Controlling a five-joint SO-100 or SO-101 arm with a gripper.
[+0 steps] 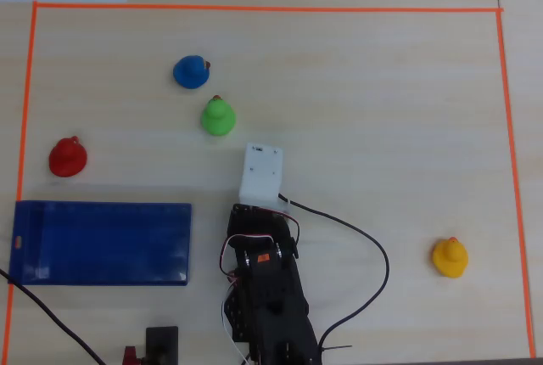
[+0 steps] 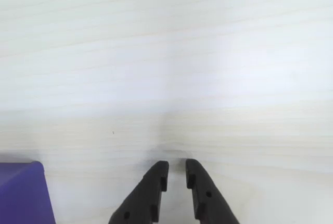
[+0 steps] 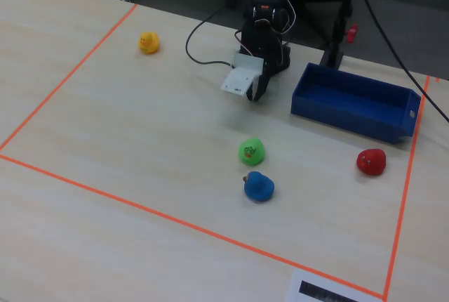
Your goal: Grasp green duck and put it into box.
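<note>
The green duck [image 1: 219,116] sits on the pale wood table, also in the fixed view [image 3: 251,151]. It is not in the wrist view. The blue box [image 1: 102,242] lies open and empty at the lower left of the overhead view; its corner shows in the wrist view [image 2: 21,193]. My gripper [image 2: 177,164] has black fingers with a narrow gap and nothing between them, over bare table. In the overhead view it is hidden under the white camera mount [image 1: 263,170], a short way below and right of the green duck.
A blue duck [image 1: 191,71] sits close above-left of the green duck. A red duck [image 1: 67,157] is above the box, and a yellow duck [image 1: 449,256] at the lower right. Orange tape [image 1: 254,8] frames the work area. A black cable [image 1: 373,255] loops right of the arm.
</note>
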